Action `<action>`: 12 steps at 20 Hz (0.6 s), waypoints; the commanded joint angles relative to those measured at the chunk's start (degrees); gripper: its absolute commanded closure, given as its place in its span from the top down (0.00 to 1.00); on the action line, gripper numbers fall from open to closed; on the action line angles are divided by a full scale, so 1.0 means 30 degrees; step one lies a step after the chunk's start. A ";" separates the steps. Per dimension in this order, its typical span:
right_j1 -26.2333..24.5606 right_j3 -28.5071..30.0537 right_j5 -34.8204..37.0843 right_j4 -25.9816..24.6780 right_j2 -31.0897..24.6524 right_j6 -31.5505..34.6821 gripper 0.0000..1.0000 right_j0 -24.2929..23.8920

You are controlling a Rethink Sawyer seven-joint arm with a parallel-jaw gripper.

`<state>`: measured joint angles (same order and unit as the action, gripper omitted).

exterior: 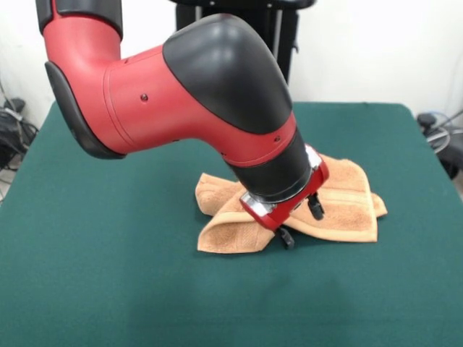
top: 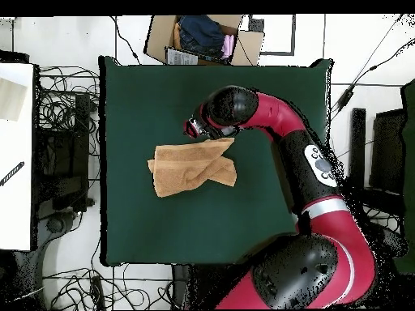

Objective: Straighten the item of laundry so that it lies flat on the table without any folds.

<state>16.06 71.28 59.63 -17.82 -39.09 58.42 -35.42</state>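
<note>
Towel (exterior: pixel 340 206) first, from the front: it is lying near the middle of the green table (exterior: pixel 108 275), folded over itself in thick, uneven layers, with one rolled flap sticking out at the near left and a ribbed band showing on the right part. The red and black arm (exterior: pixel 181 94) is reaching down across it, and the gripper (exterior: pixel 300 220) is hovering right at the towel's front edge. Its two dark fingertips (exterior: pixel 316 209) are standing apart with nothing between them, so the hand is empty and spread.

From overhead, the towel (top: pixel 190 168) is sitting a little toward one side of the table's (top: pixel 130 227) centre, a lumpy shape with a flap crossing over the main body. The gripper (top: pixel 194 127) is showing just beside the towel's edge, but its fingers are too small to read here.

The terry looks soft, light and floppy, so it will probably sag and drag rather than slide stiffly. A corner of the top flap seems the best place to pinch, so that layer can be peeled back.
</note>
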 commanded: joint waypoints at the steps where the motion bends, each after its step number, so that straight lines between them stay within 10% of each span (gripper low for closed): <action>1: 0.0674 -0.0745 0.2233 -0.1609 0.1354 -0.1080 1.00 0.1065; 12: 0.0074 -0.0589 0.1812 -0.2018 0.1448 -0.1128 1.00 0.0963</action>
<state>16.94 70.62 61.14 -20.38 -38.27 58.42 -33.94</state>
